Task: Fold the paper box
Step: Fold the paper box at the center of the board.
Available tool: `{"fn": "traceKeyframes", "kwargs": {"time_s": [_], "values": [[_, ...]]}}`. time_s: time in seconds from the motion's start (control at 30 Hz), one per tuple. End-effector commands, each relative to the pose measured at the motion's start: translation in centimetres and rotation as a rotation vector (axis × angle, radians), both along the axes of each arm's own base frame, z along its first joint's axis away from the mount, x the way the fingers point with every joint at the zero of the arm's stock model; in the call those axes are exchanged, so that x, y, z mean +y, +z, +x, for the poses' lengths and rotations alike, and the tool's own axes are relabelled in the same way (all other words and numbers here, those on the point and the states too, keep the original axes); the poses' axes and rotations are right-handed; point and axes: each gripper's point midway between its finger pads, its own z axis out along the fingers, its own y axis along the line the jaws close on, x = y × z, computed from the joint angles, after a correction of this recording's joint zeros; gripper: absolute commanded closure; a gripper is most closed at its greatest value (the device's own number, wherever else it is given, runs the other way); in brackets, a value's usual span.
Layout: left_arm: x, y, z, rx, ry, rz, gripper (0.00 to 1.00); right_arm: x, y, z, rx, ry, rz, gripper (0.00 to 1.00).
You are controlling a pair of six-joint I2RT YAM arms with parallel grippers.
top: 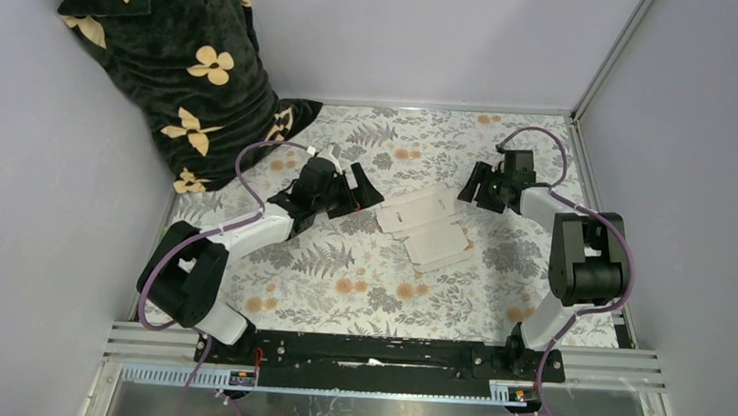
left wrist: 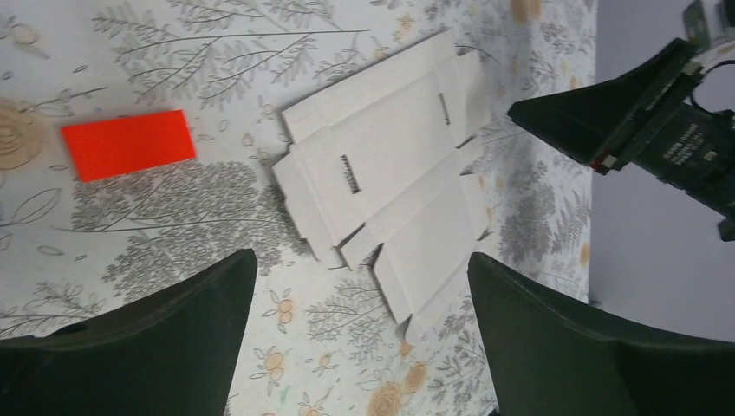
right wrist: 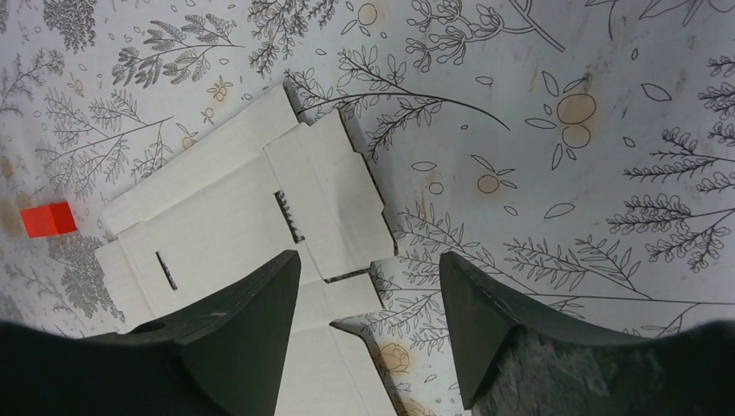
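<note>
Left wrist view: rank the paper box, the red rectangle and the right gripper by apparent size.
Largest: paper box.
Next: right gripper, though cut off by the frame edge.
Smallest: red rectangle.

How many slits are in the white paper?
2, in the flat white cardboard sheet: a toothed slit at one end of its large panel, a shorter slit opposite.

Robotics lab test cell: left arm (top: 220, 248) and right arm (top: 582, 257) stand bolted to a metal rail (top: 386, 354) at a floral-covered desk (top: 342, 283), enclosed by plain grey walls (top: 431, 40) and aluminium framing (top: 609, 63).
</note>
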Motion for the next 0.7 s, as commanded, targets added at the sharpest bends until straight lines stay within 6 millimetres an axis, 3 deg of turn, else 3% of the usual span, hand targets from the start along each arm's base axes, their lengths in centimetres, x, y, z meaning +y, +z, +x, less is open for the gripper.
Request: {"fn": "traceKeyframes", "kwargs": {"time_s": [0.0,0.3,0.4,0.57,0.67], "values": [[1.2,-1.4,0.0,-0.022,0.066,0.065,0.01,0.5,1.3,1.7,-0.051,0.034,0.015,0.32],[0.6,-4.4,-0.9,0.083,0.043,0.081,0.04,0.9,0.9,2.5,-0.062,0.049,0.030,0.32],[0.4,-4.8,-1.0,0.088,0.037,0.085,0.14,0.9,0.9,2.7,-0.065,0.050,0.031,0.33],[0.3,-5.9,-1.2,0.107,0.029,0.096,0.44,1.2,0.9,3.1,-0.079,0.057,0.045,0.37],[0.3,-6.7,-1.4,0.119,0.030,0.105,0.46,1.3,0.6,3.3,-0.076,0.061,0.046,0.38]]}}
